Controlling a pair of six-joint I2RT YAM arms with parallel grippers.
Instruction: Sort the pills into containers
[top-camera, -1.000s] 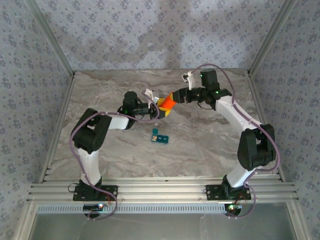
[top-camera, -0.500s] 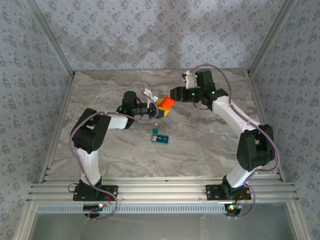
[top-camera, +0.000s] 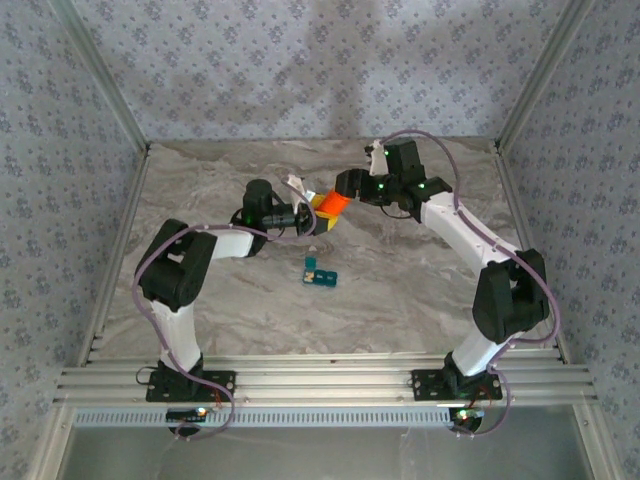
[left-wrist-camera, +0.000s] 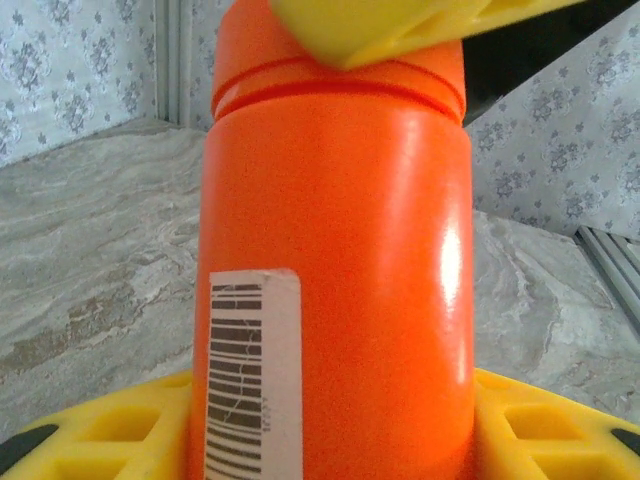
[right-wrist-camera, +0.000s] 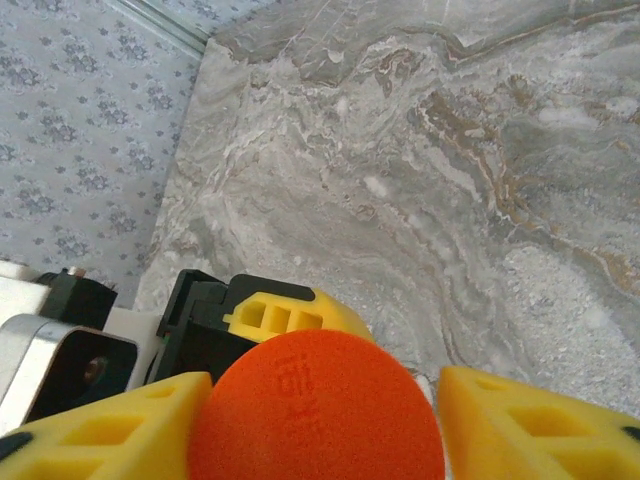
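Containers (top-camera: 320, 272) flat, long axis left-right, left fingers (left-wrist-camera: 560, 440) clamping orange bottle (left-wrist-camera: 340, 280), right fingers (right-wrist-camera: 540, 420) unclear

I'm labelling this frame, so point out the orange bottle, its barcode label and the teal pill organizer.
Orange bottle (left-wrist-camera: 350, 250): left wrist view, body.
Barcode label (left-wrist-camera: 250, 380): left wrist view, centre.
Teal pill organizer (top-camera: 322, 276): top external view, middle.

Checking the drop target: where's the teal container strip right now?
Top view: the teal container strip lies free near the middle of the table, a little closer to the near edge than the orange bottle.
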